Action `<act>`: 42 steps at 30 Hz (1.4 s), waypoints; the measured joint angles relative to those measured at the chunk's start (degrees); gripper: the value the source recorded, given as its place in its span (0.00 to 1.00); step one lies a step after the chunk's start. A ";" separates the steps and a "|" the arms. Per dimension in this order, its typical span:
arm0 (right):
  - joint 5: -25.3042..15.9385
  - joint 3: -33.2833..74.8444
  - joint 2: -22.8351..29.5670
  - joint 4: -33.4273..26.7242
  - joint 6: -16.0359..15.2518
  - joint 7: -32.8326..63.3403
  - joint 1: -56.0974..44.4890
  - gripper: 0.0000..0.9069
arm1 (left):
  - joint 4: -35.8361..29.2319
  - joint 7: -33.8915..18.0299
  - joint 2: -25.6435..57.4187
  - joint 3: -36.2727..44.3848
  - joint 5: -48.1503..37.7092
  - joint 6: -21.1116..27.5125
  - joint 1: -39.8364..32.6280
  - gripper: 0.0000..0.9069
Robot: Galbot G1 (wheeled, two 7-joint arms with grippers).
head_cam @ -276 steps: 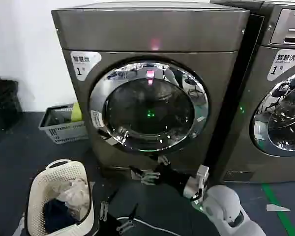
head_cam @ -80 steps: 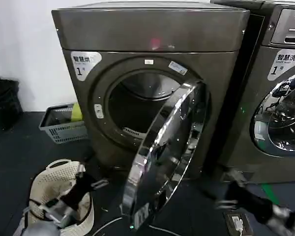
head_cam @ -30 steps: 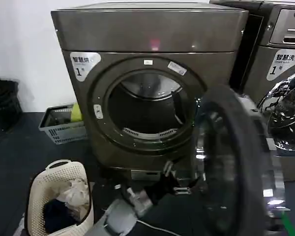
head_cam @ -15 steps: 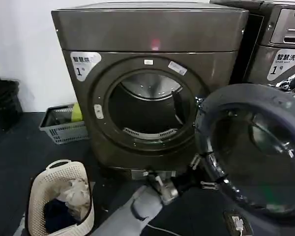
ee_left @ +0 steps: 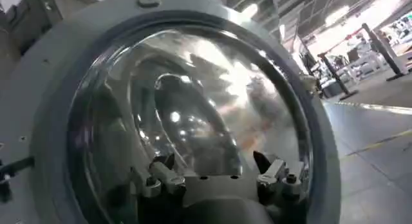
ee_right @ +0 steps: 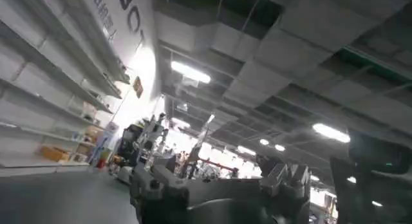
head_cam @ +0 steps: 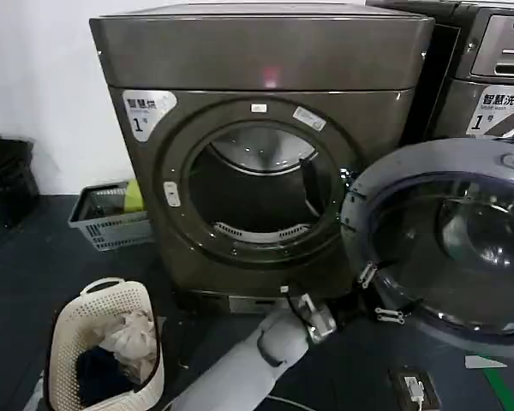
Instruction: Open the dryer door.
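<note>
Door swung fully open. The dryer door (head_cam: 445, 240) hangs at about 3 o'clock of the drum opening (head_cam: 255, 190), its grey inner face and tinted glass turned toward the head camera and covering much of the neighbouring machine (head_cam: 497, 77). Hinge side sits at the right edge of the opening; the drum interior is exposed.

Left gripper (head_cam: 373, 295) reaches in from the 6 o'clock side on a long white forearm, ending at the door's lower left rim, roughly 7 o'clock on the door. Fingers spread, clamped on nothing; in the left wrist view the left gripper (ee_left: 219, 177) faces the glass bowl of the door (ee_left: 187, 109) with a gap between the tips. Contact with the rim cannot be told.

Right gripper (ee_right: 219, 186) points up toward a ceiling, parked, fingers apart and holding nothing.

Laundry basket (head_cam: 103, 342) stands on the floor at 7 o'clock of the dryer.

Judgement: task looks essentially complete; only withdrawal of the left arm appears left.
</note>
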 joint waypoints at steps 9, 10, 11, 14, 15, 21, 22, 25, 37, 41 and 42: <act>-0.01 0.92 -0.46 -0.91 0.05 -0.05 -0.41 1.00 | 6.27 -0.03 -3.99 1.42 0.54 -0.15 -3.81 1.00; -0.01 0.93 -0.45 -0.91 0.07 -0.07 -0.42 1.00 | 6.94 -0.03 -4.47 1.49 0.62 -0.15 -4.10 1.00; -0.01 0.93 -0.44 -0.91 0.07 -0.08 -0.43 1.00 | 7.56 -0.04 -4.89 1.58 0.69 -0.15 -4.40 1.00; -0.01 0.97 -0.37 -0.91 0.13 -0.11 -0.48 1.00 | 8.97 -0.04 -6.03 1.72 0.80 -0.16 -5.41 1.00; 0.00 1.01 -0.36 -0.95 0.15 -0.12 -0.49 1.00 | 9.35 -0.05 -6.40 1.72 0.82 -0.16 -5.52 1.00; 0.00 1.12 -0.38 -1.21 0.21 -0.21 -0.54 1.00 | 11.86 -0.08 -8.29 1.75 0.93 -0.37 -7.03 1.00; 0.00 1.12 -0.38 -1.22 0.22 -0.24 -0.56 1.00 | 12.08 -0.08 -8.47 1.75 0.94 -0.41 -7.18 1.00; 0.00 1.14 -0.41 -1.33 0.23 -0.27 -0.61 1.00 | 12.66 -0.08 -8.87 1.75 0.95 -0.53 -7.47 1.00; -0.04 0.79 -0.49 -1.06 0.23 -0.54 -0.69 1.00 | 13.17 -0.07 -9.08 1.61 0.97 -0.70 -7.25 1.00; -0.09 0.12 -0.49 -0.68 0.12 -1.09 -0.42 1.00 | 11.67 0.04 -7.87 1.58 1.15 -0.14 -6.16 1.00; -0.09 -0.04 -0.49 -0.60 0.11 -1.24 -0.34 1.00 | 11.09 0.15 -7.34 1.56 1.15 0.09 -5.73 1.00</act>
